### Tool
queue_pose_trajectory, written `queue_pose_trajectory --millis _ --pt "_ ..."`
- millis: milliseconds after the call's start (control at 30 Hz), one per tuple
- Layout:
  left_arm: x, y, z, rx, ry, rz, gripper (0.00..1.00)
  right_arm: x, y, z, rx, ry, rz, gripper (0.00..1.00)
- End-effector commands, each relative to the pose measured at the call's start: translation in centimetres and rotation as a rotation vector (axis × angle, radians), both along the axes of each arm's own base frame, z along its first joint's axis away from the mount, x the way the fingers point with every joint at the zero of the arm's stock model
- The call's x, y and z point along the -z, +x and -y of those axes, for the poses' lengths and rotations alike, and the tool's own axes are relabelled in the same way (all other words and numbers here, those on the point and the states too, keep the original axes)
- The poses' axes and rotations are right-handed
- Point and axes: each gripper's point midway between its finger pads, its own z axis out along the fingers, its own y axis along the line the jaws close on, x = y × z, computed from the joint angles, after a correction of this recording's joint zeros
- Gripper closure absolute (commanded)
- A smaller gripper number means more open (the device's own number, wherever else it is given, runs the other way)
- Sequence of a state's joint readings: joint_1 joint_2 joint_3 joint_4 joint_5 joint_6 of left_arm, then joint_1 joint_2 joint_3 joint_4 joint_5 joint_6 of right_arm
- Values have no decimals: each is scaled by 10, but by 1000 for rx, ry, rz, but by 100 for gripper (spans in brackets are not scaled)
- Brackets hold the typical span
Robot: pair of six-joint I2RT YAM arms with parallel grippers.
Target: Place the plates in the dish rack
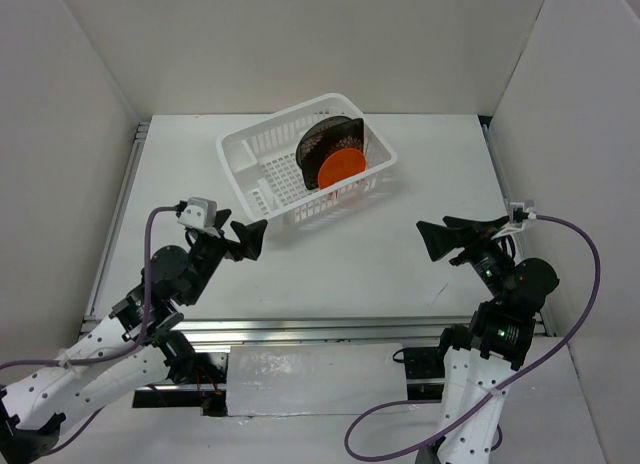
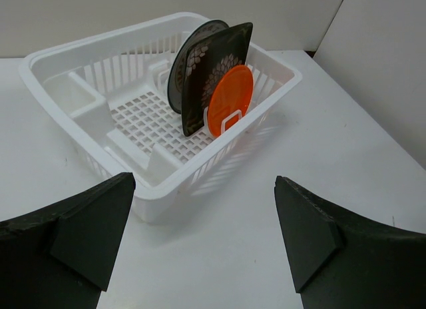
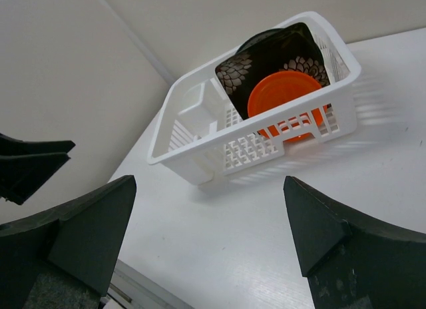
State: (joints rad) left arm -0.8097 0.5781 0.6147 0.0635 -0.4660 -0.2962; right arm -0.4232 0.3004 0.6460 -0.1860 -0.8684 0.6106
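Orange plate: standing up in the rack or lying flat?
Standing up. The orange plate sits on edge inside the rack, just in front of the dark square plate, which is also upright.

dish rack (image 2: pixel 60 69): white | small round plate (image 2: pixel 233 96): plain orange | square plate (image 2: pixel 210 69): dark with pale flower prints | round plate behind it (image 2: pixel 180 76): greyish rim, pale patterning, colours unclear | table (image 2: pixel 333 156): white | walls (image 1: pixel 300 44): white | cables (image 1: pixel 597 274): purple
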Motion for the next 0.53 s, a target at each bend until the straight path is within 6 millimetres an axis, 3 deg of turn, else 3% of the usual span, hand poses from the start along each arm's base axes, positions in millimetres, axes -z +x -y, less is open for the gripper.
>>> queue_pose_trajectory --millis 0,500 --pt "-9 -5 2 21 -63 24 0 -8 -9 -5 -10 -40 32 0" --pt "-4 -2 4 20 -47 31 1 -1 -3 0 8 -39 19 0"
